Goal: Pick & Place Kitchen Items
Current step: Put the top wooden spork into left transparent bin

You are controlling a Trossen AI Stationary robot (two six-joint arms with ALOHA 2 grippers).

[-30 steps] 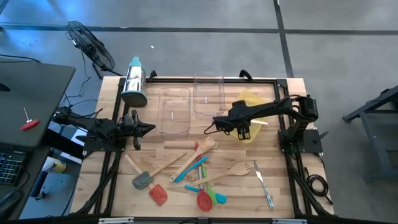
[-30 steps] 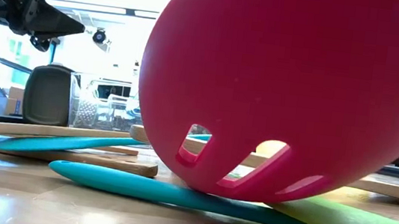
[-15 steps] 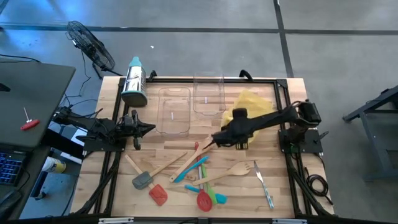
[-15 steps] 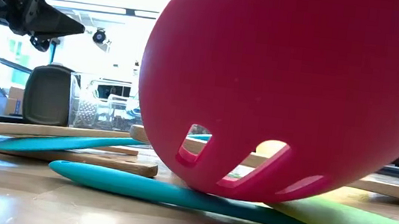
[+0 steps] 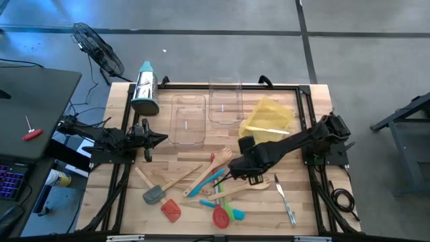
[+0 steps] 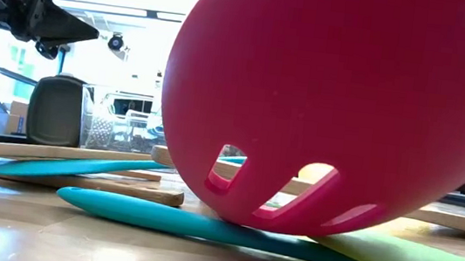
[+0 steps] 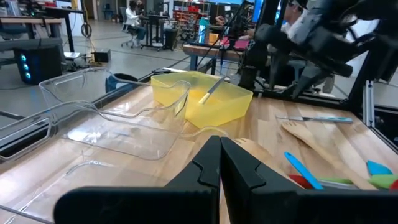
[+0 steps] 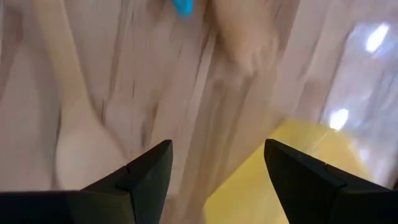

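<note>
Right gripper (image 5: 232, 176) moved down over utensils (image 5: 201, 185), jaws apart; left gripper (image 5: 160, 140) parked, jaws together.

Even overhead light on my table (image 5: 201, 144). Low view: bright windows behind, red spatula (image 6: 340, 108) looming close and soft. My right wrist view is motion-blurred; left wrist view is sharp.

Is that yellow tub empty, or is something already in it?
Not empty. One pale utensil lies inside the yellow tub, seen from above and from the left wrist.
</note>
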